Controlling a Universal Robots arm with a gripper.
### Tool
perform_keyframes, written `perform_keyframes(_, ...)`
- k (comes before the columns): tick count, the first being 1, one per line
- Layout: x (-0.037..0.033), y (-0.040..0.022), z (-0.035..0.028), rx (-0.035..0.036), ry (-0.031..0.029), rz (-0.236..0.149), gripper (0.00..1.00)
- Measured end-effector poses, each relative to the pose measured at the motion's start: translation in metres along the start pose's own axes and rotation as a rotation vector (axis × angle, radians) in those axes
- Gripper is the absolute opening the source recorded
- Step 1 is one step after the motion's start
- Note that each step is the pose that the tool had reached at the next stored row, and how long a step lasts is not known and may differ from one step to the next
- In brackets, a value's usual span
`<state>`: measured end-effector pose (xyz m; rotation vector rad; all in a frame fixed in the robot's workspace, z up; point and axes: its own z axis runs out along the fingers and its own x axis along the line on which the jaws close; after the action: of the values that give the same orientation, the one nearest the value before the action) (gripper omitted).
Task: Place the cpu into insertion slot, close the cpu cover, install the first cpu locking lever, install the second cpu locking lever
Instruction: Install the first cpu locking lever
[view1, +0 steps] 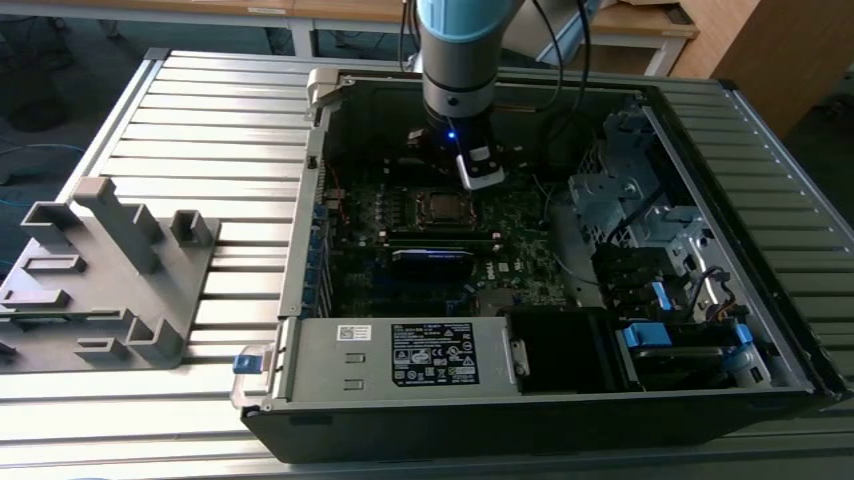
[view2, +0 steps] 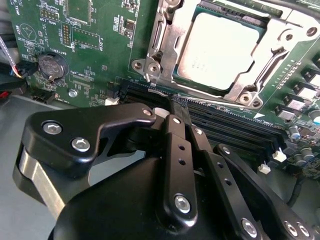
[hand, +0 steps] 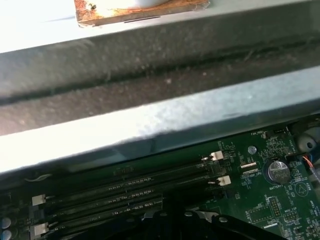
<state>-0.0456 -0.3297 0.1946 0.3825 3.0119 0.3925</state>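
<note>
Dull grey square cpu (view2: 220, 50) sat flat inside the silvery cpu cover (view2: 169, 45). Matte black gripper (view2: 175, 107) was pinched together, empty, by long dark memory slots (view2: 225, 122).

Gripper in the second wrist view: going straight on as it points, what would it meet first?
Probably the black memory slots just short of the cpu cover; the gripper, shut, hangs over them. Depth is unclear, so it is a guess.

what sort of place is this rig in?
Probably a robotics lab or test bench: an open desktop computer case lies on a slotted aluminium table, a grey fixture sits beside it, and wooden desks stand behind.
</note>
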Motion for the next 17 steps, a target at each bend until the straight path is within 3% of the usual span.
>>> perform_keyframes(11, -0.0033, -0.0021, -0.0003, 0.0036, -0.0008, 0.0, 0.11)
perform_keyframes(17, -0.0049, -0.0067, -0.0014, 0.0042, -0.001, -0.001, 0.11)
